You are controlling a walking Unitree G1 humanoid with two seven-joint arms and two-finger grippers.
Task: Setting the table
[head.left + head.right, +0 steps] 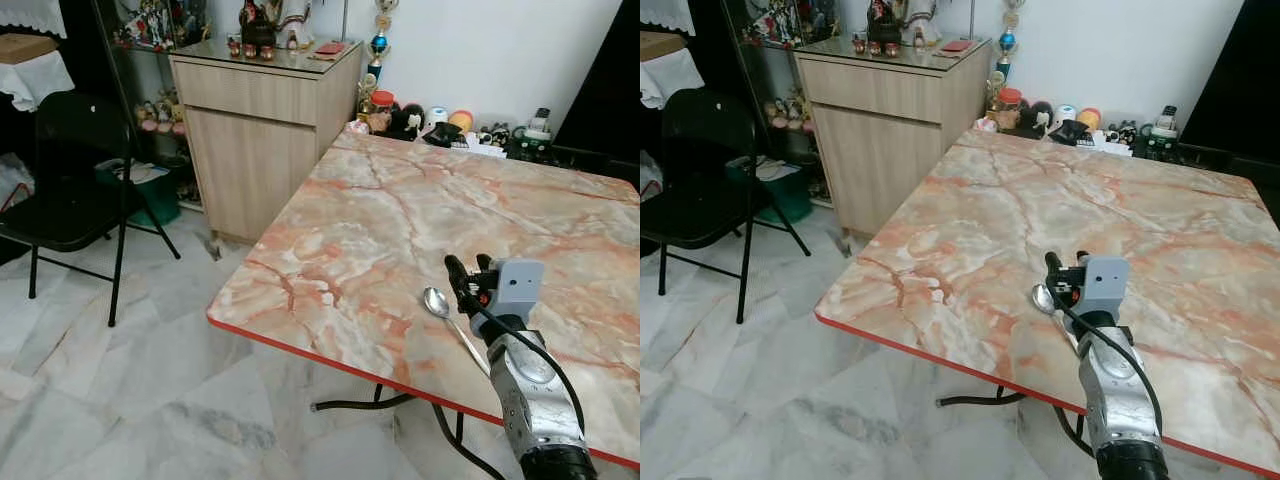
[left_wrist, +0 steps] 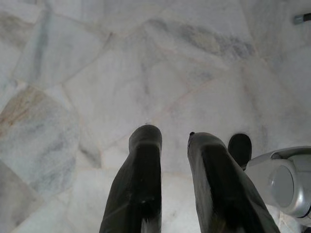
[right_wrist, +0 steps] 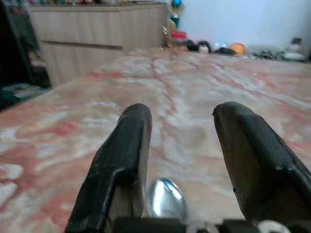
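A large square bench (image 1: pixel 400 230) with an orange-and-cream marbled top and a red edge stands on a pale marble floor (image 1: pixel 120 390), taking up the middle and right of the head camera's view. At about ten o'clock from it stands a wooden cabinet (image 1: pixel 255 140) against the wall, and a black folding chair (image 1: pixel 70 190) sits farther out at nine o'clock. A row of small ornaments and jars (image 1: pixel 440 120) lines the bench's far edge at twelve o'clock. The right arm reaches over the near edge at about five o'clock, and the right gripper (image 3: pixel 182 160) sits well above the top with its jaws released and spread apart. A metal spoon (image 1: pixel 437 302) lies flat on the bench beneath them, bowl pointing away from the robot, handle running back under the wrist. The spoon appears laid down rather than held. To finish this step well, the gripper should probably stay clear above the spoon while pulling back, so the fingers do not drag the spoon askew or nudge it toward the near edge. The left gripper (image 2: pixel 180 165) hangs idle over the floor, jaws slightly parted and empty.
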